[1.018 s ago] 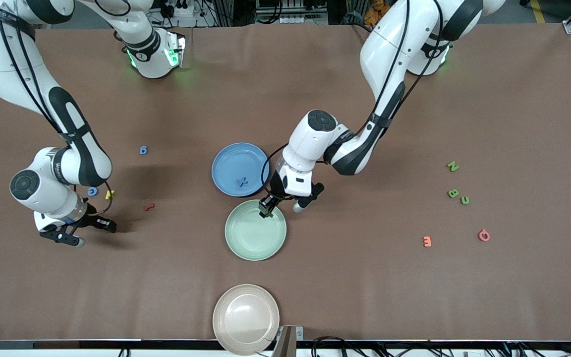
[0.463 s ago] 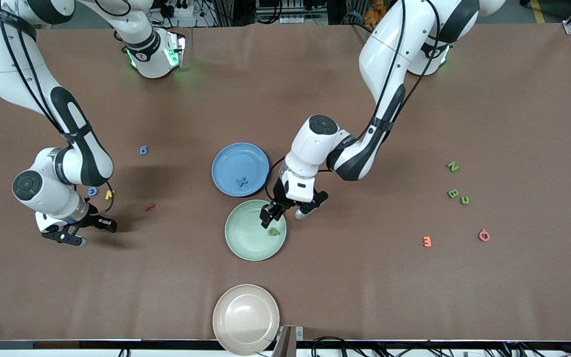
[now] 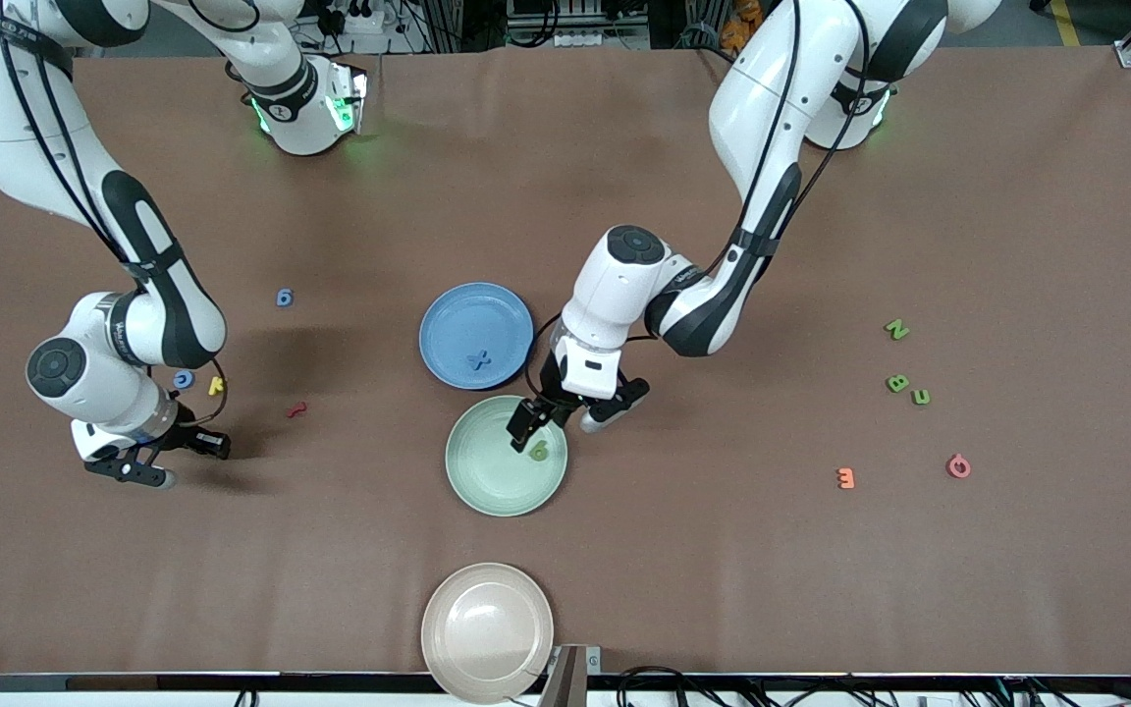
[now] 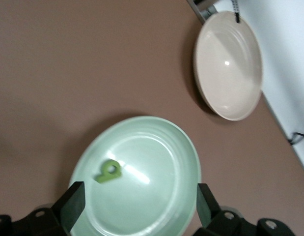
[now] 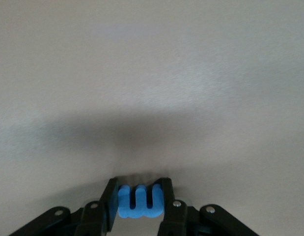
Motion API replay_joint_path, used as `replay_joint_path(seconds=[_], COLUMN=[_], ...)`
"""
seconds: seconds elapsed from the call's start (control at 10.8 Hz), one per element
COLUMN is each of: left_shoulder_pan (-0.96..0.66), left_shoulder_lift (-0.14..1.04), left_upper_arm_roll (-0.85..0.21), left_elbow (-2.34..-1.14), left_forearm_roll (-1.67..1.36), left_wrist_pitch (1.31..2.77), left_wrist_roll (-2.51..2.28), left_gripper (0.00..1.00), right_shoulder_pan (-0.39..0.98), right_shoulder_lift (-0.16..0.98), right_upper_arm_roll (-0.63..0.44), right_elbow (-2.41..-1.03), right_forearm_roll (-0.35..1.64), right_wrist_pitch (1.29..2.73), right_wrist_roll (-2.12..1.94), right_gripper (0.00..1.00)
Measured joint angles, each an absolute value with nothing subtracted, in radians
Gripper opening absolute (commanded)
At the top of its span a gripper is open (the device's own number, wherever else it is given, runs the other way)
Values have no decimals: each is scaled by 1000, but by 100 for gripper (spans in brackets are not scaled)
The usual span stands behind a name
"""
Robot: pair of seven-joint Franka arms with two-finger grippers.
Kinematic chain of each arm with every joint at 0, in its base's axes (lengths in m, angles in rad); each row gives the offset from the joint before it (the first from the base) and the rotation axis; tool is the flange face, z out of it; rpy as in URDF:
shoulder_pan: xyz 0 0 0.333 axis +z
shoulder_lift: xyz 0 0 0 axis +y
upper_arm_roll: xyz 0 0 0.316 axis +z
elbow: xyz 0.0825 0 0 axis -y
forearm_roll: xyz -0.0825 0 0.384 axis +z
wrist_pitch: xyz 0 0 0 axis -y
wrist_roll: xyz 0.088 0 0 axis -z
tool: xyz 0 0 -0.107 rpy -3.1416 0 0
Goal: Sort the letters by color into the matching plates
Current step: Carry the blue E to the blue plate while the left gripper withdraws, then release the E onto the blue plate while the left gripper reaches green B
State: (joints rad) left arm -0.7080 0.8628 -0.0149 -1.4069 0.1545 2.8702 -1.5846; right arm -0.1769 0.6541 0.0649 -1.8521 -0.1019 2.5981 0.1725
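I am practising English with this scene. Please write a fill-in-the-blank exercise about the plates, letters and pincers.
1. The green letter lies in the ____ plate.
2. The left pincer over the green plate is ____.
3. The right pincer grips a ____ letter.
4. The blue plate holds ____ letter.

Answers: green; open; blue; one

A brown cloth-covered table (image 3: 624, 589), with cables and dark equipment along its edges.
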Motion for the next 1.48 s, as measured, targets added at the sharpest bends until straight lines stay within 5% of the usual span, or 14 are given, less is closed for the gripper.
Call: replay_joint_path(seconds=[0.46, 0.93, 1.2, 1.3, 1.48], left_shoulder_pan=[-649, -479, -197, -101, 47], left_shoulder_lift=[714, 567, 402, 350, 270], left_upper_arm_roll=[7, -40, -263, -329, -409], left_elbow=[-1413, -1642, -1871, -1946, -2060], left_forearm_roll=[201, 171, 163, 163, 163], left_wrist_pitch=[2398, 2323, 2314, 2313, 2313], left_wrist_roll=[-1402, -1183, -976, -899, -765], left_gripper=[100, 100, 100, 100, 100], right_shoulder_pan=[-35, 176, 225, 237, 248], right_shoulder_lift=[580, 577, 574, 569, 547], right_upper_arm_roll=[83, 180, 286, 313, 362], right_elbow=[-1811, -1817, -1823, -1837, -1892], right_forearm_roll=[-96, -96, -96, -96, -97], right_wrist_pitch=[2438, 2415, 2386, 2379, 2377], right_wrist_roll=[300, 697, 898, 944, 1010], right_gripper=[0, 0, 0, 18, 100])
